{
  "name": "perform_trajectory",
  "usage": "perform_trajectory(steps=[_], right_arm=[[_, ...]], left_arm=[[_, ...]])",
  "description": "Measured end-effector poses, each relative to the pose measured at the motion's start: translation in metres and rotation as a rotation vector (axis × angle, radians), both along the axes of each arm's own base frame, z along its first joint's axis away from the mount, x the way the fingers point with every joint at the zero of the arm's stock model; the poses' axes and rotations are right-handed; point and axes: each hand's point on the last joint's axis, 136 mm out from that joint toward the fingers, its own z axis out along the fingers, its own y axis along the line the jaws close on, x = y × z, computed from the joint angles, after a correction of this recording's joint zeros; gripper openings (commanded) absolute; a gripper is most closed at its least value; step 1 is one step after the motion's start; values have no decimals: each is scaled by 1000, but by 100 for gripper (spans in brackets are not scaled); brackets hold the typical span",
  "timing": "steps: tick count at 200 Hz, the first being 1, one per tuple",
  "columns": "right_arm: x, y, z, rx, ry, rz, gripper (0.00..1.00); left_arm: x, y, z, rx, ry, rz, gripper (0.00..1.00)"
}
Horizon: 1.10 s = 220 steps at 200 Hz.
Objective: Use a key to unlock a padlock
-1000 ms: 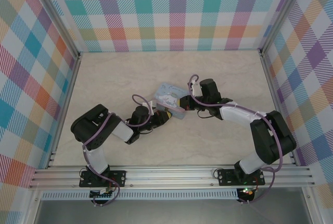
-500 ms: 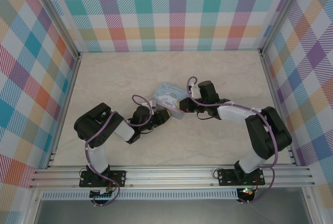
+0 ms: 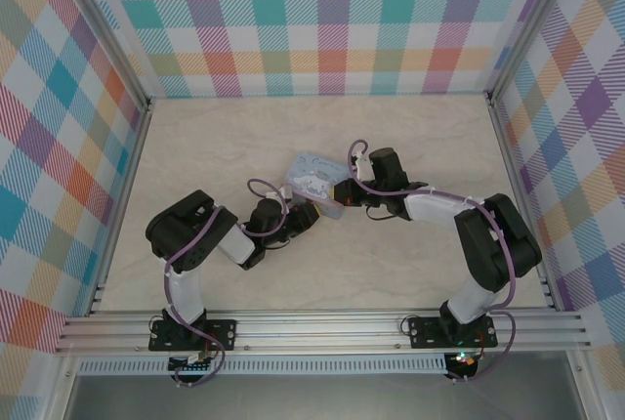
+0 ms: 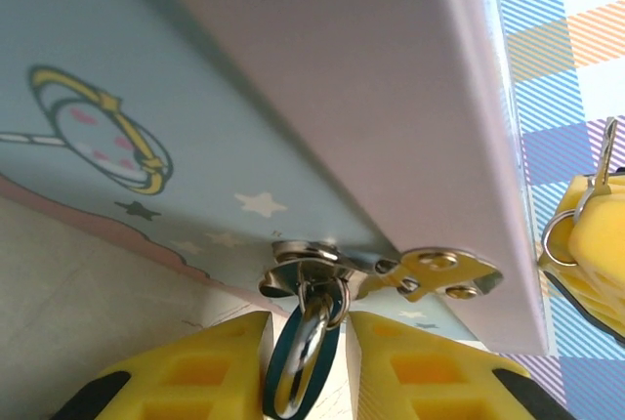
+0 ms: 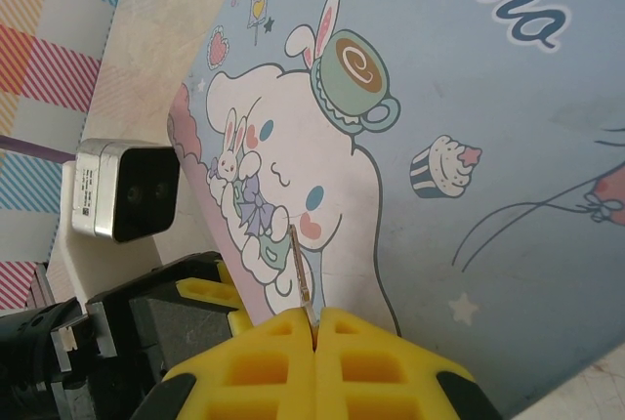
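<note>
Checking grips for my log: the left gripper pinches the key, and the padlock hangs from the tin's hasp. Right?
Not quite: the right gripper pinches the key, as the right wrist view shows. The padlock does hang from the tin's hasp.

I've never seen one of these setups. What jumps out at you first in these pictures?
The pale-blue cartoon tin in the middle of the table stands out, with the left arm and right arm leaning in on it between bright plaid walls. Up close, the right hand pinches a sliver of a key in front of the tin's bunny picture. A tiny blue padlock is hooked through the tin's clasp between the left hand's yellow fingers.
</note>
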Motion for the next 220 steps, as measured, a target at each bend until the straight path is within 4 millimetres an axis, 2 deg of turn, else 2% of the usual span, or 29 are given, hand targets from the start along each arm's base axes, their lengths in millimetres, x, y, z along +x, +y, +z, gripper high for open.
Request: perform_trajectory(steps=[104,134,167,185,201,220], right_arm=[[0,-3,1,1,-1,-4,2],[-8,-12,12,29,-10,21,2],[-25,-35,40,85,-65,58,1],[-39,-46,48,104,-75,84,1],[-56,-45,49,132,-59,134,1],[-76,-40,40,151,-8,187,1]], left_arm=[[2,3,4,-9,-10,24,10],[-4,-1,14,-17,-8,-18,9],[-13,-9,35,-45,-32,-89,8],[-17,-13,45,-60,-40,-125,8],[-19,-16,51,-68,-41,-145,8],[-20,-19,55,-71,-43,-161,7]])
